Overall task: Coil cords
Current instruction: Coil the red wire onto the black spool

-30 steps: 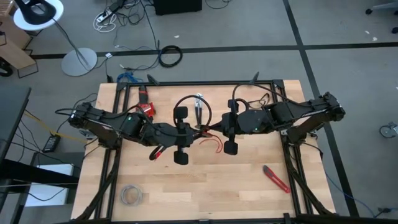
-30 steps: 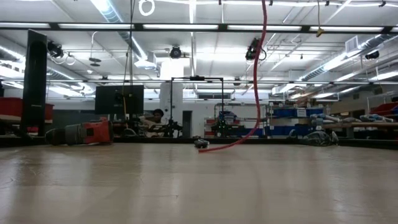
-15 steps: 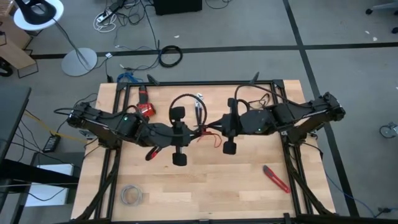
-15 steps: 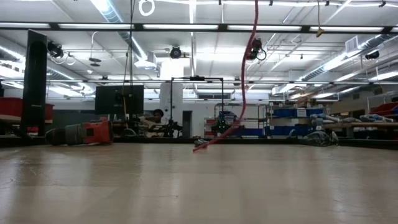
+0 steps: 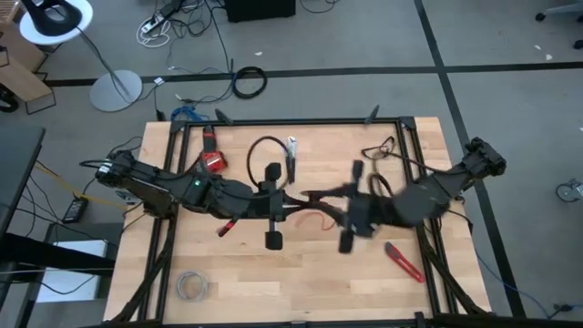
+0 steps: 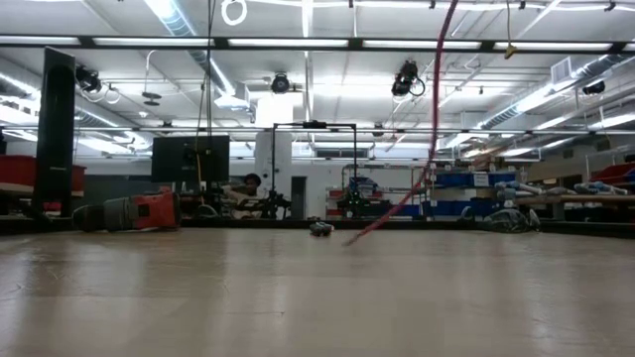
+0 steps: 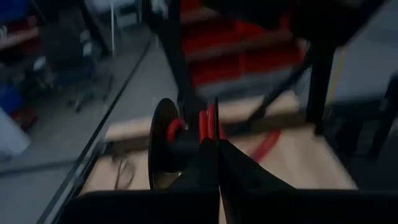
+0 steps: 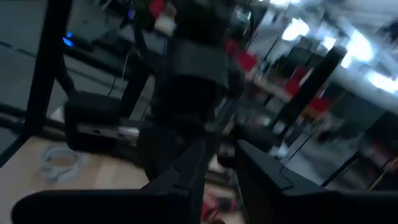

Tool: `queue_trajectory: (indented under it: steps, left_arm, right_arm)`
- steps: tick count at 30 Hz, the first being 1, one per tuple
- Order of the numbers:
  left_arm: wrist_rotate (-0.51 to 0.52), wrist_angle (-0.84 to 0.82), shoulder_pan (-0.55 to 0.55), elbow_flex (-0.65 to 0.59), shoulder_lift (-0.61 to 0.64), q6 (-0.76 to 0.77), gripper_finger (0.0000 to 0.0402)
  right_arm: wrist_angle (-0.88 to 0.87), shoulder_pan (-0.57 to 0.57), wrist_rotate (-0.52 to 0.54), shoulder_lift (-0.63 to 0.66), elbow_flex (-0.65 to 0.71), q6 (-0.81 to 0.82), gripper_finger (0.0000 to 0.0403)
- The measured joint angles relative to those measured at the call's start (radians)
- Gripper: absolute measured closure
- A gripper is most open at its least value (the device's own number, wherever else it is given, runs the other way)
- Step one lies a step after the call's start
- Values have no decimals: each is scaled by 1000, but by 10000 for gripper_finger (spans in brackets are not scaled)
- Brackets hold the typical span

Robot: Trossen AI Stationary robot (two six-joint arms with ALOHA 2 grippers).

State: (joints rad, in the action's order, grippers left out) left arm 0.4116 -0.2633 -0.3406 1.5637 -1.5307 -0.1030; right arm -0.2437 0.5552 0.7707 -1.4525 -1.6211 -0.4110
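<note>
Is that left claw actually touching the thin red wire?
Touching. The left wrist view shows the left gripper shut on the red wire, which sticks out past its fingertips.

red utility knife (image 5: 404, 261) near right front edge | grey wire coil (image 5: 190, 286) front left | black cable loop (image 5: 266, 155) rear centre

Pale butcher-block wood tabletop (image 5: 301, 264), matt and smooth; thin red wire (image 6: 433, 119) glossy plastic; black metal frame (image 5: 291, 122).

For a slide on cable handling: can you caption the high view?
Left gripper shut on the red wire at mid-table; right gripper blurred just beside it.
</note>
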Motion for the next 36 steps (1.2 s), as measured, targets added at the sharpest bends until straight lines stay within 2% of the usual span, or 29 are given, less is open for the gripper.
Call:
queue_trajectory:
  steps: [4, 9, 12, 18, 26, 32, 36]
  left_arm:
    - [-39, 271, 3, -118, 13, -22, 401]
    - [-136, 697, 7, -269, 24, -43, 401]
    - [-204, 970, 13, -360, 28, -47, 401]
    - [-306, 1367, 28, -508, 28, 19, 401]
    - [-356, 1552, 39, -600, 27, 62, 401]
    - [-399, 1554, 39, -603, 27, 65, 401]
    - [-414, 1561, 40, -603, 27, 57, 401]
  right_arm:
    - [110, 88, 122, 0, 0, -128, 310]
    - [103, 145, 251, 2, 0, -122, 312]
    - [100, 157, 274, 1, -1, -94, 313]
    - [118, 152, 283, 0, -1, -69, 312]
    - [164, 97, 202, 0, -1, -63, 304]
    - [175, 50, 139, 0, -1, -35, 307]
    - [162, 25, 53, 0, -1, 15, 307]
